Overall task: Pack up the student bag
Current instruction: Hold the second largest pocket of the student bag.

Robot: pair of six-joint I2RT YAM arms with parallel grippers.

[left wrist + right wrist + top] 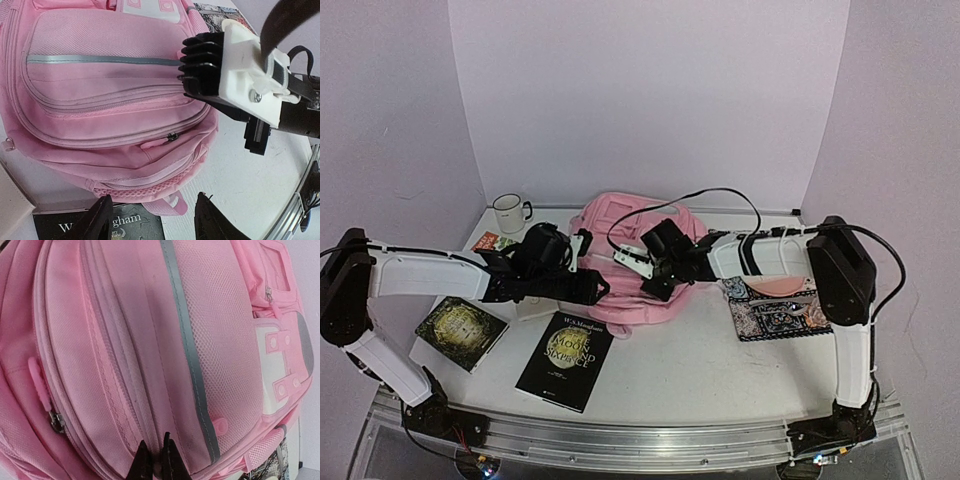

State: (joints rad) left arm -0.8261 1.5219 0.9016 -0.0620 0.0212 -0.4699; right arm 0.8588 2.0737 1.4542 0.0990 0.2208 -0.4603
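On the table [720, 375], centre, found the student bag [620, 218] lying front-up, visible zips closed; judged opening to be the step in hand. Noted right gripper [155, 460] pinched narrow on a zip seam, pull not confirmed caught, and left gripper [155, 220] spread wide and empty nearby; judged to need next a steady draw along the zip. Read "W.S. Maugham, The Moon and Sixpence" on the black book [565, 358] beside.

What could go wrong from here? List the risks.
1. The right hand is shut at a seam on the student bag. Whether it pinches a zip pull or only fabric is unclear, so a tug may slip.
2. The left hand is open and holds nothing, so the soft bag could slide over the black book.
3. Both hands crowd over the bag and might collide.
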